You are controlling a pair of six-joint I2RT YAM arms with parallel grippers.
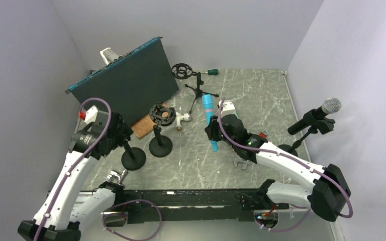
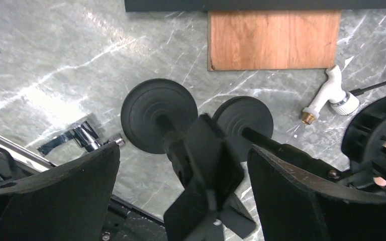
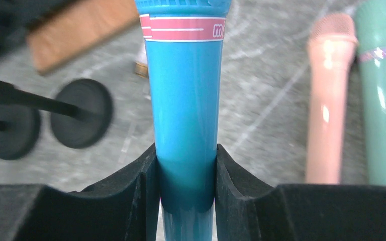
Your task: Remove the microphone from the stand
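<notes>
Right gripper (image 3: 186, 173): I'm clamping the glossy turquoise plastic microphone (image 3: 185, 100).
Left gripper (image 2: 183, 155): gaping wide, empty, straddling black round-based stand (image 2: 151, 113).

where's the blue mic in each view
Top external: the blue microphone is just right of the middle, held by the right gripper.
Left wrist: not in it.
Right wrist: upright in the centre, clamped between the jaws.
Shared landmark: the wooden board, at top right in the left wrist view and blurred at top left in the right wrist view.
</notes>
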